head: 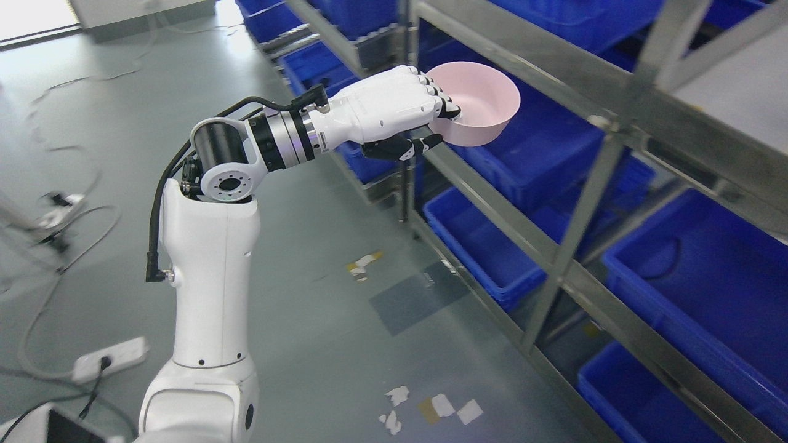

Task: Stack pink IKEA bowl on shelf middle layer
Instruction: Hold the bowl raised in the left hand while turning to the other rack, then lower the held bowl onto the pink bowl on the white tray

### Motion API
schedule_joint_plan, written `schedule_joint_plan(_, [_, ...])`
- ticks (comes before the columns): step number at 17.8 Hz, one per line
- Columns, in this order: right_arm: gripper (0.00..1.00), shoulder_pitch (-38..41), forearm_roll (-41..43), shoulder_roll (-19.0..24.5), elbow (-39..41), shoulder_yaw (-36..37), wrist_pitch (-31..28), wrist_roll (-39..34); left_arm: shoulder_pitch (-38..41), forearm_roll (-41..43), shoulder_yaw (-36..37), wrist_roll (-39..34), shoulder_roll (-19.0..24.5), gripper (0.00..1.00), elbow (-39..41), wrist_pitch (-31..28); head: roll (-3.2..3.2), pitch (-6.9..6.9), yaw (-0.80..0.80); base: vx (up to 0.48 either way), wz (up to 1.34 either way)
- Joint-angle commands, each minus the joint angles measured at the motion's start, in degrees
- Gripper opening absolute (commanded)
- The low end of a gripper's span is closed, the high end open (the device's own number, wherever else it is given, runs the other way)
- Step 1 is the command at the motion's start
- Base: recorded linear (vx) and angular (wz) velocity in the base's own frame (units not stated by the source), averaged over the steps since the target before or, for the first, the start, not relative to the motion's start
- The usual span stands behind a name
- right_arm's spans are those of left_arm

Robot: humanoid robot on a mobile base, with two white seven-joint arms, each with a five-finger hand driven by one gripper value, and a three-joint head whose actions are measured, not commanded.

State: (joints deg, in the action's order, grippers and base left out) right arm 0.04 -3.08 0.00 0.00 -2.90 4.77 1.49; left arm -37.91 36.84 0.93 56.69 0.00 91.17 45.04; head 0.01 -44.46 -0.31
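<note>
My left hand (440,126) is shut on a pink bowl (483,104), fingers over its near rim and thumb under its side. The bowl is held upright and slightly tilted in the air, level with the front rail of a metal shelf (523,58), just at its edge. The left arm (215,246) rises from the lower left and bends toward the shelf. The bowl's inside looks empty. The right arm is out of view.
The shelf holds several blue bins (535,154) on its layers, with slanted metal posts (585,203) in front. Cables and a power strip (111,357) lie on the grey floor at the left. Tape scraps (431,409) lie on the floor.
</note>
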Motion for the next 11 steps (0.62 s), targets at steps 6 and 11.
schedule_joint_plan(6, [1.0,1.3,0.0,-1.0,1.0,0.0,0.0,0.0,-12.4,7.8,-2.8,1.1,1.0,0.01,-5.1,-0.1,0.0,0.0,0.0,0.104,-1.48])
schedule_joint_plan(11, [1.0,1.3,0.0,-1.0,1.0,0.0,0.0,0.0,-12.4,18.9,-4.4,1.1,1.0,0.01,-10.0,-0.5,0.0,0.0,0.0,0.14,-1.11])
